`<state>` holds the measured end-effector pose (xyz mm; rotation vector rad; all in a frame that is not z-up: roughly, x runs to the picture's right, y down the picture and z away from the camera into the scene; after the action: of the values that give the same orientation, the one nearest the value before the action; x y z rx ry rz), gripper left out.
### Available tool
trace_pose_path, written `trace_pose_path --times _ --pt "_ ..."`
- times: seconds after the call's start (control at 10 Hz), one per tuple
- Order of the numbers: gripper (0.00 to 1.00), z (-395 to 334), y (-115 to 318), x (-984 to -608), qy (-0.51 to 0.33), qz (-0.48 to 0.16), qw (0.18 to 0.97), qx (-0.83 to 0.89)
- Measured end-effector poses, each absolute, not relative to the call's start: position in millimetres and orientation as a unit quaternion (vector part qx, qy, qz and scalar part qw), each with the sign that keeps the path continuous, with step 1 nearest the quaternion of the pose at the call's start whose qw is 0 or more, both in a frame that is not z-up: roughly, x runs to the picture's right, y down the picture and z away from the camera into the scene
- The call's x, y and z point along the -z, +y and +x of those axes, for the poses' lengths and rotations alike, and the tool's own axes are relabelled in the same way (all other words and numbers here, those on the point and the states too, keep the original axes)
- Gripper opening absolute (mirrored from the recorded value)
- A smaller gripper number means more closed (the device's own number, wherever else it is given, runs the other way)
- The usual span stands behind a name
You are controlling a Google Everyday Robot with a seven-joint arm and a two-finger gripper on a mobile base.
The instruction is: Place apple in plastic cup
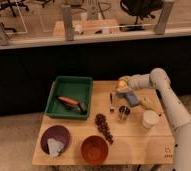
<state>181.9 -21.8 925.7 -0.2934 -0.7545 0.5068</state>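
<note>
The apple [121, 84], small and yellow-orange, is at the tip of my gripper [122, 86], which is opening over the table's back right part. The white arm reaches in from the right. The plastic cup [150, 119], a pale whitish tumbler, stands upright near the right edge, to the right of and nearer than the gripper. It stands apart from the apple.
A small steel cup [124, 112] stands between gripper and table front, left of the plastic cup. A blue object [131, 98] lies below the arm. Dark grapes [104, 128], a green tray [71, 97] with tools, a purple plate [55, 139] and a brown bowl [94, 149] fill the left and front.
</note>
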Motion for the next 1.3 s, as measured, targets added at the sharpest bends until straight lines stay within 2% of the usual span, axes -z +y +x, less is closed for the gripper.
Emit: trace_pose_path --times 0.1,0.2,0.9,1.3 --pt "0.78 178 -22 -926 -0.365 -0.143 0.887 -0.242" --pt "0.8 176 -21 -927 -0.366 -0.144 0.887 -0.242" --pt "0.8 172 -21 -920 -0.371 -0.137 0.89 -0.228" --pt "0.8 182 -35 -894 -0.403 -0.131 0.883 -0.2"
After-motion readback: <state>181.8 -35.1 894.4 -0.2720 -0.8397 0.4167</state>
